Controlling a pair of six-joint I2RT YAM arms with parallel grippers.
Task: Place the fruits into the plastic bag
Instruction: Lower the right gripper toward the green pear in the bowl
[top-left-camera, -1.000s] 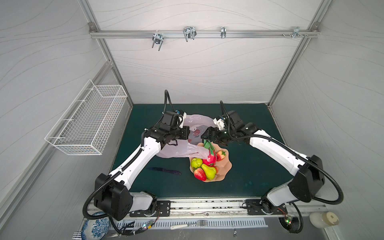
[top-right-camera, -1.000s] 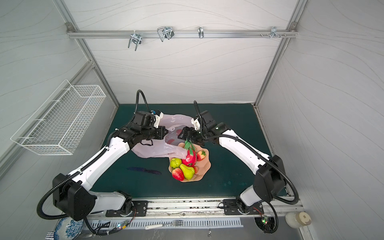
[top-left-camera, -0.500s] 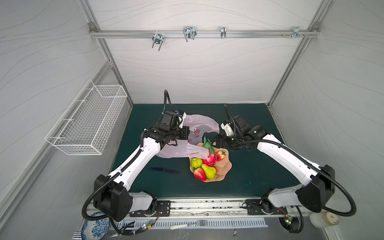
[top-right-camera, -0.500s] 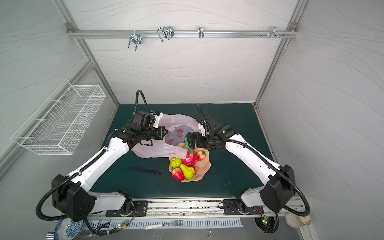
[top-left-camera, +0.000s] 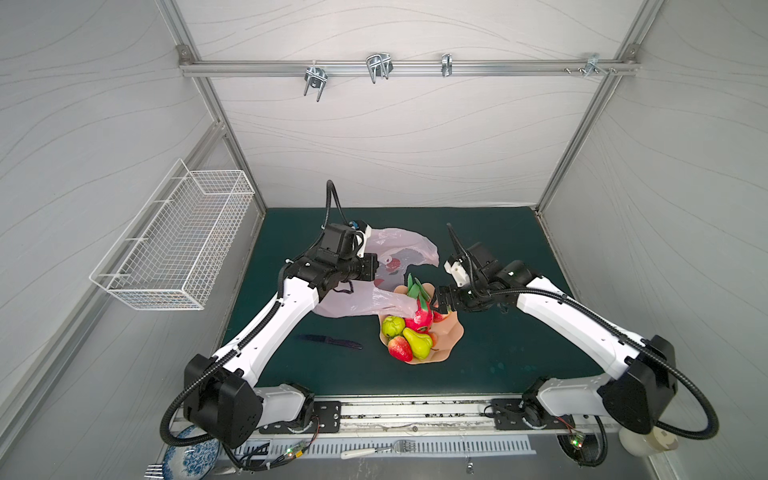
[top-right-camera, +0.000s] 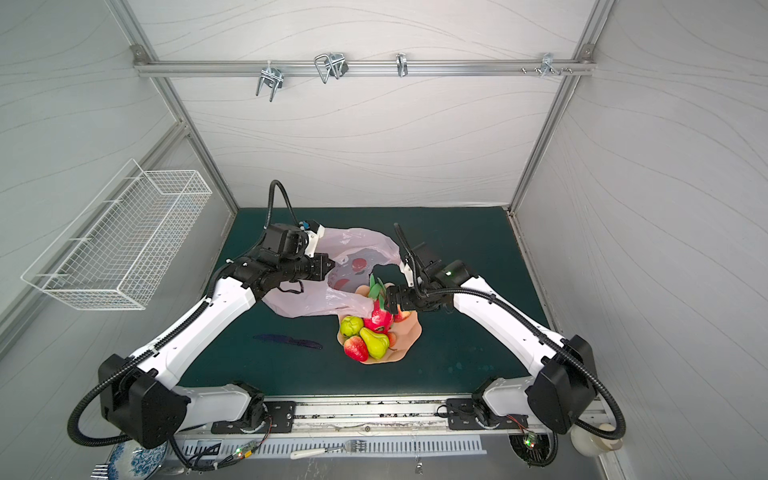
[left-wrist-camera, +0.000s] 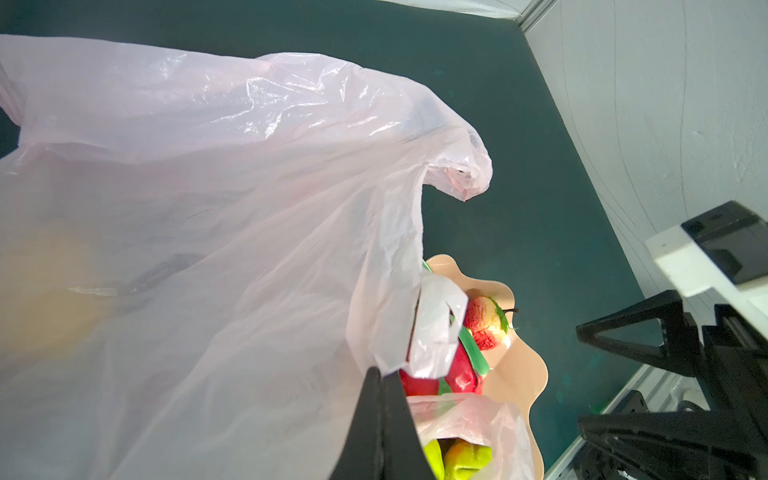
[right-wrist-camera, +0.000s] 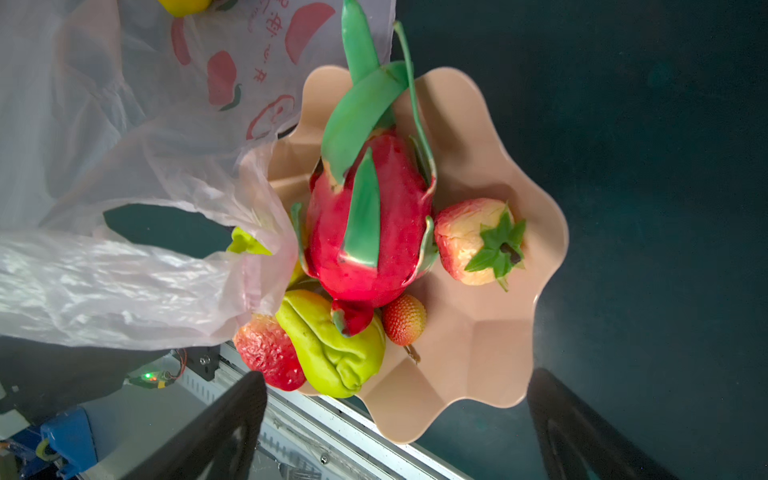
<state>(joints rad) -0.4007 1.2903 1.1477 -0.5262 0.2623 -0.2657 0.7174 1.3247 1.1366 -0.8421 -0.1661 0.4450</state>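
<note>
Nearest you, the bowl (top-left-camera: 453, 332) still holds strawberries (top-left-camera: 400, 348), pear (top-left-camera: 417, 343), dragon fruit (top-left-camera: 419, 316) and more, so you're early on. Your right gripper (top-left-camera: 435, 306) hangs spread wide well above the bowl's right side, gripping nothing. Farther back, your left gripper (left-wrist-camera: 380, 376) is clenched on the plastic bag (top-left-camera: 399, 245) edge, lifting its mouth; one yellow fruit (right-wrist-camera: 185, 6) looks already inside.

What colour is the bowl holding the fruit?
The bowl is plain peach, with a wavy rim; the right wrist view shows it best.
</note>
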